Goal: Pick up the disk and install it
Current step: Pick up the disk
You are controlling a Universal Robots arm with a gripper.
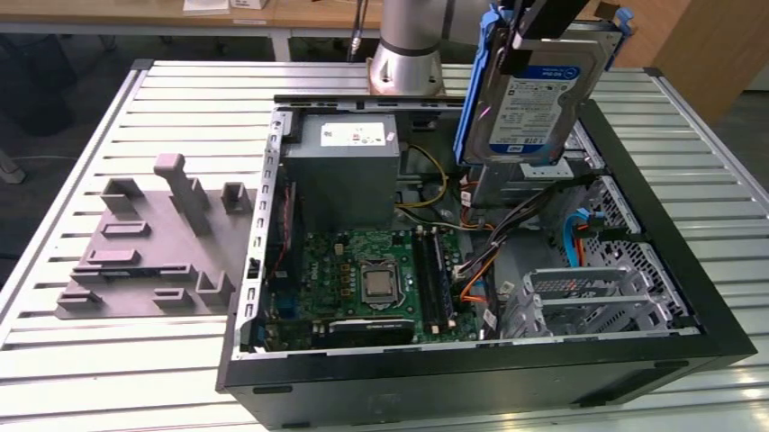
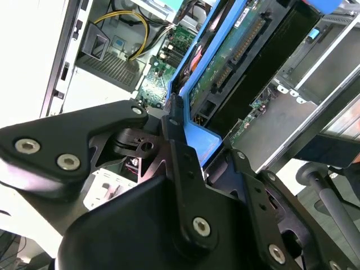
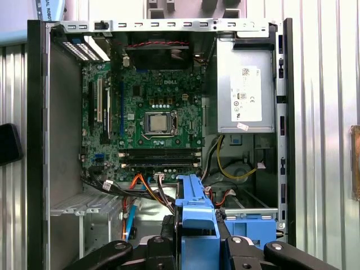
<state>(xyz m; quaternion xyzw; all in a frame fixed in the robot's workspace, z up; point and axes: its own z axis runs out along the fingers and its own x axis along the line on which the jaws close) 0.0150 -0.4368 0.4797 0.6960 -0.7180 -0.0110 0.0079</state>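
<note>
In the exterior view the disk (image 1: 531,106), a silver hard drive with a white-and-blue label in a blue carrier frame, hangs upright above the back right part of the open computer case (image 1: 481,360). My gripper (image 1: 532,34) is shut on its upper end. In the second wrist view the drive's green circuit side (image 2: 239,48) and blue carrier (image 2: 199,140) run away from the black fingers (image 2: 173,121). In the first wrist view the blue carrier (image 3: 194,216) sticks out between the fingers, over the case's drive bay area (image 3: 250,205).
Inside the case lie the green motherboard (image 1: 366,274), the grey power-supply box (image 1: 342,171) with a white sticker, loose cables (image 1: 481,270) and silver metal cages (image 1: 589,292). A grey fixture plate (image 1: 150,247) sits on the slatted table (image 1: 108,360) at the exterior view's left.
</note>
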